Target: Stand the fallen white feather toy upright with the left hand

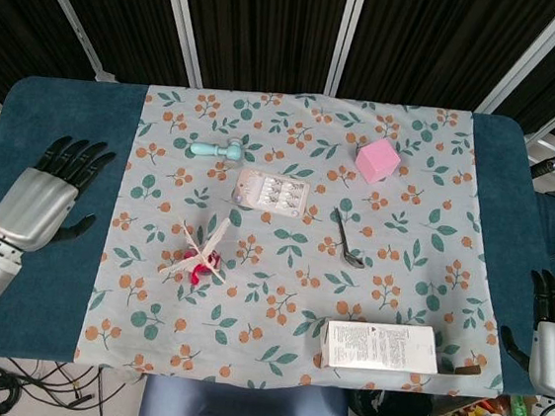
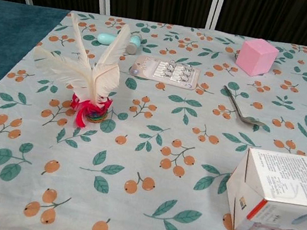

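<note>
The white feather toy stands upright on its red ribbon base, feathers fanned upward, on the left part of the floral cloth. From above, the head view shows the feather toy as a small white and red cluster. My left hand hovers well to the left over the teal table edge, empty with fingers spread. My right hand hangs off the right edge of the table, holding nothing, fingers apart. Neither hand appears in the chest view.
A teal massager, a blister pack, a pink cube and a metal spoon lie behind and to the right of the toy. A white carton lies near the front edge.
</note>
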`<action>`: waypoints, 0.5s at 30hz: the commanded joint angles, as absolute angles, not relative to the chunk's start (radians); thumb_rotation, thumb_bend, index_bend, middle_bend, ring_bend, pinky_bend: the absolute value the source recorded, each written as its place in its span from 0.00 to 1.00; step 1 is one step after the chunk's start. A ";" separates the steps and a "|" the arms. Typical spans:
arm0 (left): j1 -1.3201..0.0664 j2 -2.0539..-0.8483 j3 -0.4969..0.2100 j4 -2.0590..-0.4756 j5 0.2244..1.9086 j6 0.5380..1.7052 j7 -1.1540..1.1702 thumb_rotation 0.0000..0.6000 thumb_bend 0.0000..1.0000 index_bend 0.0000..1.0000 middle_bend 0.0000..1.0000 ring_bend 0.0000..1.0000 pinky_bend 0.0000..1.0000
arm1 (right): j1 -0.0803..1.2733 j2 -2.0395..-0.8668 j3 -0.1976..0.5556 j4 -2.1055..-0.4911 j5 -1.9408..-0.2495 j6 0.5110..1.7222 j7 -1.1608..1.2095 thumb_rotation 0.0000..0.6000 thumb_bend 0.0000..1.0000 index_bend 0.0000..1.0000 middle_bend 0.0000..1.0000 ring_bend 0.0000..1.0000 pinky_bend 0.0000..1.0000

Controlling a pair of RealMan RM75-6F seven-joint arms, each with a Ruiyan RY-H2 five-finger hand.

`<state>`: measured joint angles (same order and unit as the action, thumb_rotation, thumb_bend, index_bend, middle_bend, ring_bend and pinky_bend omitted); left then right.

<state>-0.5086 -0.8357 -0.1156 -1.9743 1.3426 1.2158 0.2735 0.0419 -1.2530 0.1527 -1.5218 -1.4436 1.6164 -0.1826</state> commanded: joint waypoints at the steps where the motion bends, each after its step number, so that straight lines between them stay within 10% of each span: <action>1: -0.442 -0.823 -0.068 -1.943 1.384 1.267 0.201 1.00 0.29 0.01 0.02 0.00 0.00 | 0.041 -1.252 0.152 -1.525 -1.446 1.619 -0.183 1.00 0.16 0.00 0.06 0.02 0.13; 15: -0.328 -0.987 -0.025 -1.681 1.523 1.420 0.054 1.00 0.29 0.00 0.02 0.00 0.00 | 0.034 -1.245 0.163 -1.525 -1.456 1.646 -0.144 1.00 0.16 0.00 0.06 0.02 0.13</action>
